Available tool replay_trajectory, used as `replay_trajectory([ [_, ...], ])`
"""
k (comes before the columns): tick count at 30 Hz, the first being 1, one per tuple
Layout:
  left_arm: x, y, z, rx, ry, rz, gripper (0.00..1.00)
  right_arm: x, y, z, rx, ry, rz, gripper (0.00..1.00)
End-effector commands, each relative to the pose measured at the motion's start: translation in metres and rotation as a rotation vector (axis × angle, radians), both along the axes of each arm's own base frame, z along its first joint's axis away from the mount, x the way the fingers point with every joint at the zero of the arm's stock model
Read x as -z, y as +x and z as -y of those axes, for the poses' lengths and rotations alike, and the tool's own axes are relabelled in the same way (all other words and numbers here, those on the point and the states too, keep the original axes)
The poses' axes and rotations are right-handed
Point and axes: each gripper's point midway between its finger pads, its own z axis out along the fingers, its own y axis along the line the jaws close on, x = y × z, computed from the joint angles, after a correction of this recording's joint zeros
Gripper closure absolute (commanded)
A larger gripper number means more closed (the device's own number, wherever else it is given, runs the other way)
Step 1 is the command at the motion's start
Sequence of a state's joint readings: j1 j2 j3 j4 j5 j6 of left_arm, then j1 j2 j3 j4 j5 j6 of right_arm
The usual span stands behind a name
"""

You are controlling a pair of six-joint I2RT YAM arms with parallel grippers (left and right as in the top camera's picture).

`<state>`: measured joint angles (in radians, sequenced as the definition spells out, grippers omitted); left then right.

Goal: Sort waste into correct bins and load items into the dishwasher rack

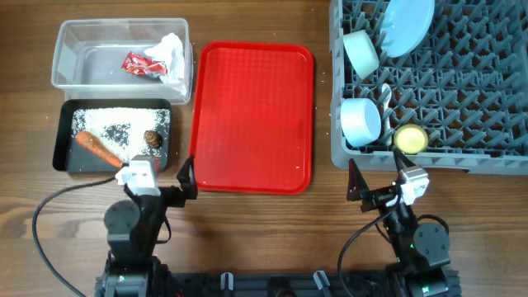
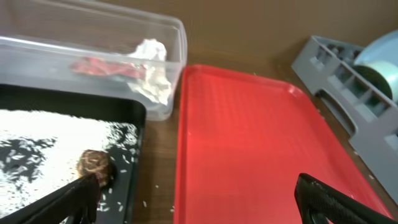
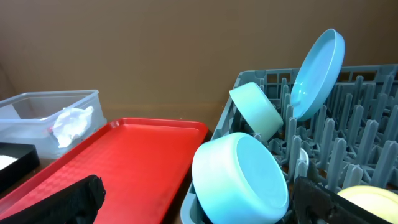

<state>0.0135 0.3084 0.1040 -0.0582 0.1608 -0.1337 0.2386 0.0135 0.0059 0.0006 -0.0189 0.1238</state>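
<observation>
Plate [image 1: 408, 25]: in rack [image 1: 462, 157], leaning between pegs. Likely stiff, light and slick, so best taken at the rim. Left end effector [image 2: 196, 202] and right end effector [image 3: 196, 202]: both wide, empty.

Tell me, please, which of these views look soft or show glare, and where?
Overhead: sharp and evenly lit, with a faint sheen on the red tray. Left wrist: soft throughout, with no glare band across that tray. Right wrist: the near light blue bowl is slightly soft, with no strong glare.
</observation>
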Motion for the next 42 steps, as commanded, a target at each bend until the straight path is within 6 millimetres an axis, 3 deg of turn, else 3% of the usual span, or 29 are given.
replay_trajectory([
  [1, 0.002, -0.005, -0.007, -0.047, 0.000, 0.065, 0.00, -0.003, 0.000, 0.000, -0.003, 0.013, 0.010, 0.00],
  [4, 0.008, -0.007, -0.007, -0.047, 0.000, 0.075, 0.00, -0.003, 0.000, 0.000, -0.003, 0.013, 0.010, 0.00],
  [9, -0.021, -0.011, -0.006, -0.041, -0.004, 0.203, 0.00, -0.003, 0.000, 0.000, -0.002, 0.013, 0.010, 0.00],
  [42, -0.020, -0.011, -0.004, -0.032, -0.004, 0.195, 0.00, -0.003, 0.000, 0.000, -0.002, 0.013, 0.010, 0.00],
])
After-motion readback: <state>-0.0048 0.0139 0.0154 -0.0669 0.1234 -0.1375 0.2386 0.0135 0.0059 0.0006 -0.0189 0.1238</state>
